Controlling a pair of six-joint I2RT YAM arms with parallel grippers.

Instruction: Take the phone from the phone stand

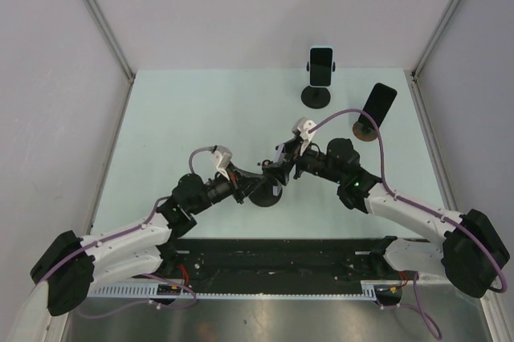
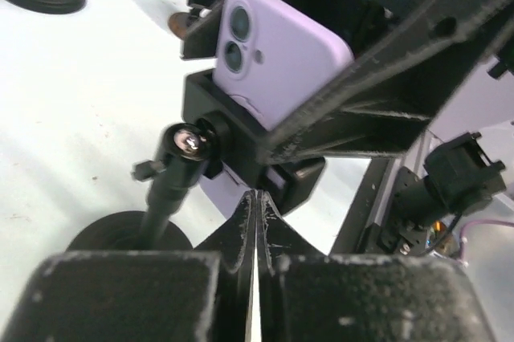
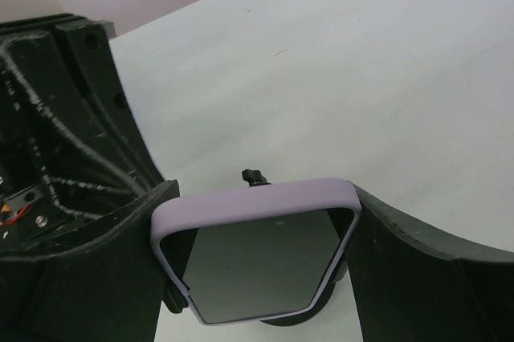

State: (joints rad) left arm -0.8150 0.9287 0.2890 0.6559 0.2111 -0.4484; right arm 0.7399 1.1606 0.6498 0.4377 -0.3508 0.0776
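Phone (image 3: 257, 270) sits in phone stand (image 2: 172, 185) at centre of tabletop (image 1: 201, 109) — right pincer (image 3: 261, 221) clamped on its edges, left pincer (image 2: 256, 213) pressed together at 6 o'clock below, gripping nothing. Risk: unbraced stand tips as phone lifts.

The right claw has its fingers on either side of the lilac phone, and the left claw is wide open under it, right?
Not quite. The left wrist view shows the left claw shut, not open, just under the stand. The right claw does have its fingers on either side of the phone.
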